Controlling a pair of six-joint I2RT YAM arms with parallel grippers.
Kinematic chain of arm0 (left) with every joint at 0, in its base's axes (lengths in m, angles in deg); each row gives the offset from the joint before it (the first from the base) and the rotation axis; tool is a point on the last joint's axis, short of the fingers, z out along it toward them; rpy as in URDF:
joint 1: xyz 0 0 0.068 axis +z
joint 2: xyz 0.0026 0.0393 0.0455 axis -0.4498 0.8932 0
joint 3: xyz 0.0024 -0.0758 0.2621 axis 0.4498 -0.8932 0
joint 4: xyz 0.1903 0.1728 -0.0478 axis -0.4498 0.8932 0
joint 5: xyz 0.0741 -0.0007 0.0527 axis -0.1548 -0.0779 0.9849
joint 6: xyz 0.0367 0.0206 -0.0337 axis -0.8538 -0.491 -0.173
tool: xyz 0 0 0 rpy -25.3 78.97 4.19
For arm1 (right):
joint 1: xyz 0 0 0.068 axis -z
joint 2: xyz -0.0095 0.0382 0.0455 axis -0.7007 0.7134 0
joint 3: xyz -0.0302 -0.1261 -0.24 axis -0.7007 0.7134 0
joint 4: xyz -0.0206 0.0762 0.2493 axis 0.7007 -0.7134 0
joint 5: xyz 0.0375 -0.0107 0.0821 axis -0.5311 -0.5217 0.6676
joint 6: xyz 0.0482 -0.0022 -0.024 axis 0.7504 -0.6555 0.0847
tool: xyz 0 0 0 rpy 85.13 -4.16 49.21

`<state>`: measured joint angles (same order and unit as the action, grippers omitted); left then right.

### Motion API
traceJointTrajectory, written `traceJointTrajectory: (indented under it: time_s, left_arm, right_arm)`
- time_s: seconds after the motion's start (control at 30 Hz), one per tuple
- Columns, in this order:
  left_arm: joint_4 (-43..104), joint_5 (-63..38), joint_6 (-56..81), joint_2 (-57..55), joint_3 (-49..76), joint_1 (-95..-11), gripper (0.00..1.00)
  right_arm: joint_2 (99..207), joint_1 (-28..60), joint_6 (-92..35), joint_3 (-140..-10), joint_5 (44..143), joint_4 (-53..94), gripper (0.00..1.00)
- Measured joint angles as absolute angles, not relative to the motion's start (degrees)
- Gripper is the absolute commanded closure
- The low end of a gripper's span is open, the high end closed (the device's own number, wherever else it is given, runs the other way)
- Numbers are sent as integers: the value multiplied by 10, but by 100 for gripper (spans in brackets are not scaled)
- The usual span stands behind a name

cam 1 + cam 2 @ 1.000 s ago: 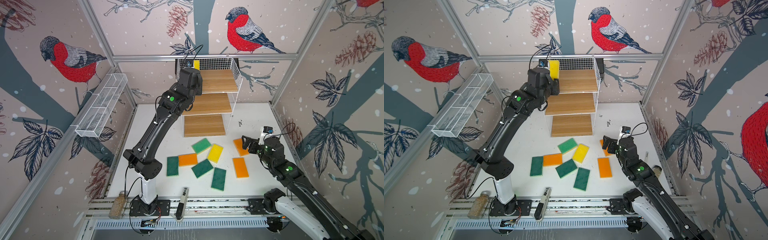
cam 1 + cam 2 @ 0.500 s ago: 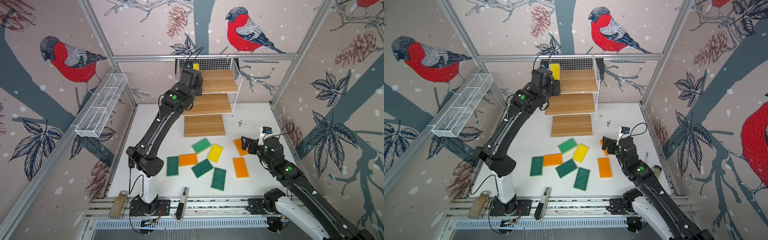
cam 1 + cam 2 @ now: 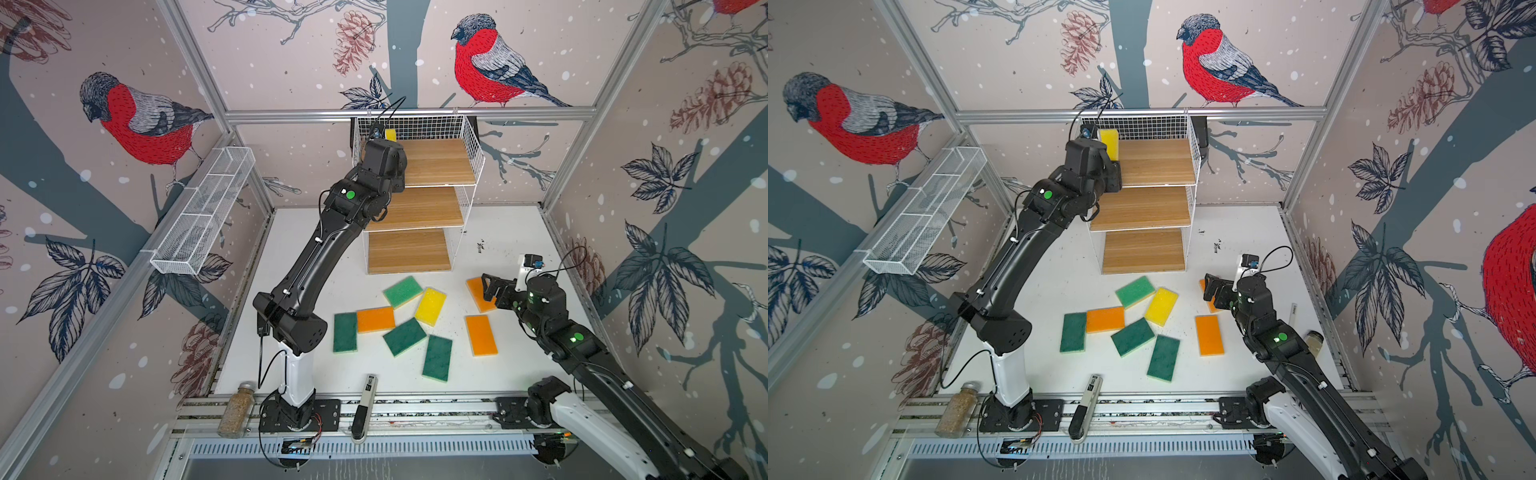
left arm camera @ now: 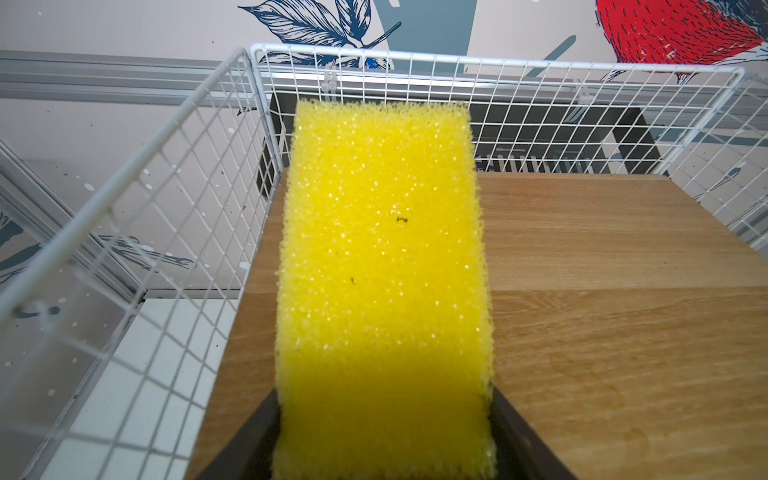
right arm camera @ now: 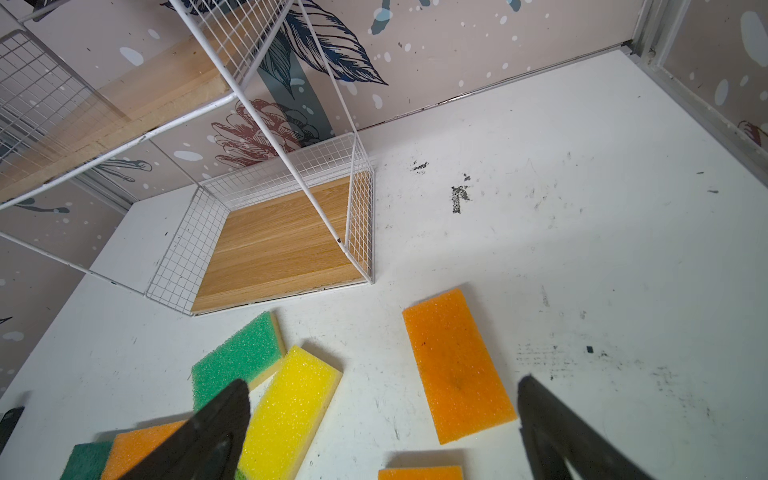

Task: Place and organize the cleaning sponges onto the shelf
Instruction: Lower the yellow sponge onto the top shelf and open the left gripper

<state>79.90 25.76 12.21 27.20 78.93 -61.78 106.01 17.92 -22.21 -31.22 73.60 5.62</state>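
My left gripper (image 4: 384,411) is opening around a yellow sponge (image 4: 382,249), which stands tilted over the back left corner of the shelf's top board (image 4: 602,270). Both top views show this yellow sponge (image 3: 1109,141) (image 3: 390,135) by the shelf (image 3: 436,162). My right gripper (image 5: 382,386) (image 3: 488,286) hangs open well above an orange sponge (image 5: 457,365) at the table's right. Loose on the table lie a light green sponge (image 3: 403,291), a second yellow one (image 3: 431,306), two more orange ones (image 3: 376,319) (image 3: 481,335) and three dark green ones (image 3: 345,332) (image 3: 404,336) (image 3: 437,358).
A long white mesh basket (image 3: 203,212) hangs on the left wall. A spice jar (image 3: 239,409) and a black-and-white tool (image 3: 363,409) lie on the front rail. Another jar (image 3: 1314,340) stands by the right wall. The shelf's lower boards (image 5: 274,249) are bare.
My left arm has stretched a little further over the top board and lowered the yellow sponge slightly. The right gripper has barely shifted and stays open.
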Motion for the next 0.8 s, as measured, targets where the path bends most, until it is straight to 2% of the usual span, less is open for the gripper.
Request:
traceJointTrajectory:
  time_s: [0.33, 0.8]
  left_arm:
    - [799, 268, 126, 273, 789, -617, 21]
    - [802, 236, 139, 260, 785, -616, 20]
  right_arm:
    - [1060, 179, -221, -311, 740, 56, 0]
    - [1057, 179, -216, -311, 747, 55, 0]
